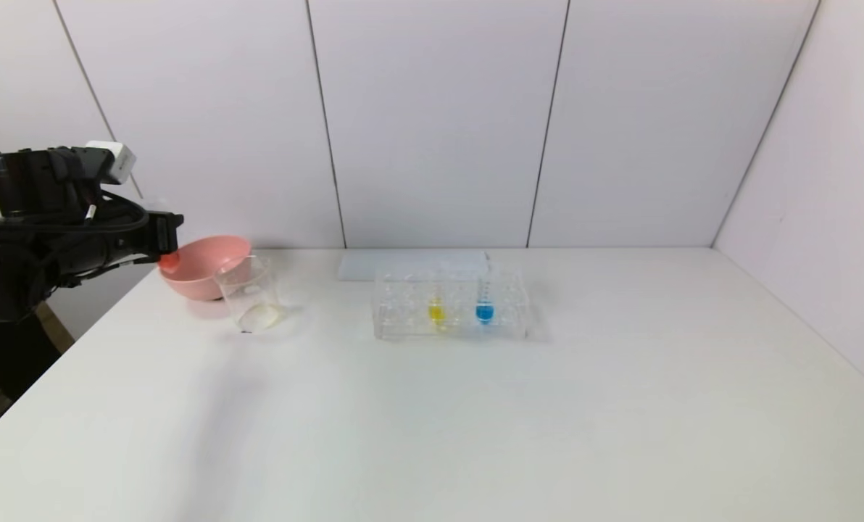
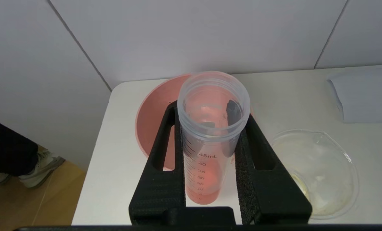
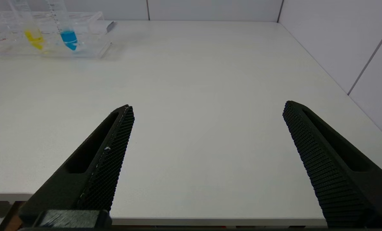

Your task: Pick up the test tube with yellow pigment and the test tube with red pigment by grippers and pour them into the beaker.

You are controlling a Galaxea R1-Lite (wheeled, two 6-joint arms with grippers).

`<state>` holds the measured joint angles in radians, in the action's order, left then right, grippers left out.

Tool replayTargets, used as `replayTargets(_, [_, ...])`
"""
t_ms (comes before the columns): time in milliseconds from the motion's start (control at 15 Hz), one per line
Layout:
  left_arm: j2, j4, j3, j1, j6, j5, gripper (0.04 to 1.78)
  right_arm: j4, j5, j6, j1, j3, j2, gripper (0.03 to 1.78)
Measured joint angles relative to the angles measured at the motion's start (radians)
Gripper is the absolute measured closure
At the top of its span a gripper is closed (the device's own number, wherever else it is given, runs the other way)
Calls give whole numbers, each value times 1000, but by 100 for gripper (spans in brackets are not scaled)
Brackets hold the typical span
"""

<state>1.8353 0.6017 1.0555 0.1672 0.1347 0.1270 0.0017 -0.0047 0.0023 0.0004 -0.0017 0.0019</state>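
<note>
The right gripper has its fingers spread wide over bare table. The left gripper pinches the test tube with red pigment between its fingers. Beyond those fingertips sits the pink bowl, the beaker just beside them; the test tube with yellow pigment stands in the rack, well apart.

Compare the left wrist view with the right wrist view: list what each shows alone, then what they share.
Left wrist only: the left gripper shut on the test tube with red pigment, held near upright with its open mouth up, the pink bowl behind it, the beaker beside it.
Right wrist only: the right gripper, open and empty over bare table, and the rack holding the test tube with yellow pigment and a blue-liquid tube.
Both: the white table and wall panels.
</note>
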Motion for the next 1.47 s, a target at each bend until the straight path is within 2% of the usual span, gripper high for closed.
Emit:
replayTargets(267, [-8,-2,-16,42,71,194,137,0,0,0,0,0,0,11])
replayTargets(600, [-10,-10,-24,69,161,323,137,0,0,0,0,0,0,11])
replayTargets(867, [-8,-11,-43,77,240,342,137,0,0,0,1,0,0,11])
replayTargets(1467, [-22,5,-41,75,240,411,137,0,0,0,0,0,0,11])
